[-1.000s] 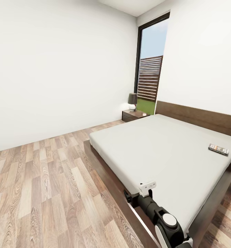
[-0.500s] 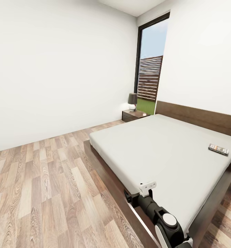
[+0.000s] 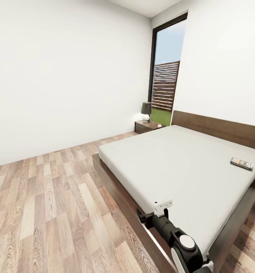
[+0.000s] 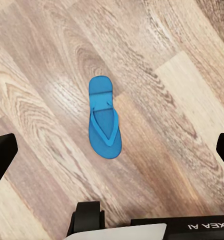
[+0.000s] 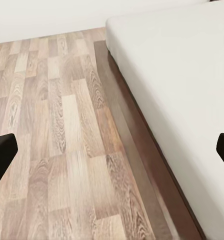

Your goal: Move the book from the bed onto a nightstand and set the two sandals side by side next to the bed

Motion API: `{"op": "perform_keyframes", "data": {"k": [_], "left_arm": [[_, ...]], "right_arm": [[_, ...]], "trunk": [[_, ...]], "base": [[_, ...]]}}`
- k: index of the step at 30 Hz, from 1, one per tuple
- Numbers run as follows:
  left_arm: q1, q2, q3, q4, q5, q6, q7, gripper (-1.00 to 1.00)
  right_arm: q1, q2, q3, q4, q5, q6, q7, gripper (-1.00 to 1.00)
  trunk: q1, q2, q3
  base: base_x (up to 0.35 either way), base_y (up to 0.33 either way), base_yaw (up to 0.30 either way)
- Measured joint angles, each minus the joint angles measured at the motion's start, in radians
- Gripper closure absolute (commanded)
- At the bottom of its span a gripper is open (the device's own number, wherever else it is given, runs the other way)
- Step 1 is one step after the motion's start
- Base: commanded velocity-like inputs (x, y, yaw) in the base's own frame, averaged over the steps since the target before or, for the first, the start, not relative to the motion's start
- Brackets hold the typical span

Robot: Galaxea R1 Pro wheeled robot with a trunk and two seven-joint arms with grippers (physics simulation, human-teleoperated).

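Left end effector (image 4: 112, 150): fingers spread wide apart, dark tips at opposite edges of the left wrist view, nothing held; poised above wood-plank floor (image 4: 182, 75). One blue sandal (image 4: 104, 118) flat on the floor between the fingertips, sole down, strap side up, long axis roughly along the camera's line of sight, narrower heel end farther from the camera, broader toe end nearer.

Right end effector (image 5: 112, 155): fingers likewise wide apart, empty, over the floor beside the bed (image 5: 182, 90).

Book (image 3: 241, 163): flat on the grey mattress near the right side of the bed, long axis roughly parallel to the headboard (image 3: 218, 127).

Nightstand (image 3: 147, 126): beside the headboard, near the window (image 3: 166, 64), carrying a dark-shaded lamp (image 3: 145, 111).
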Motion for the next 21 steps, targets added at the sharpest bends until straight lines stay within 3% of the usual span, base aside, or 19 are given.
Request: {"op": "perform_keyframes", "data": {"k": [12,21], "left_arm": [[-0.001,0.000,0.003,0.000,0.001,0.000,0.000,-1.00],[-0.001,0.001,0.024,-0.003,0.001,0.003,-0.004,-1.00]], "right_arm": [[0.000,0.001,0.001,0.001,0.000,0.000,0.000,-1.00],[0.000,0.001,0.001,0.002,0.001,0.000,0.000,-1.00]], "trunk": [[0.046,-0.084,-0.038],[0.081,-0.147,-0.066]], "base": [[0.000,0.000,0.000],[0.000,0.000,0.000]]}}
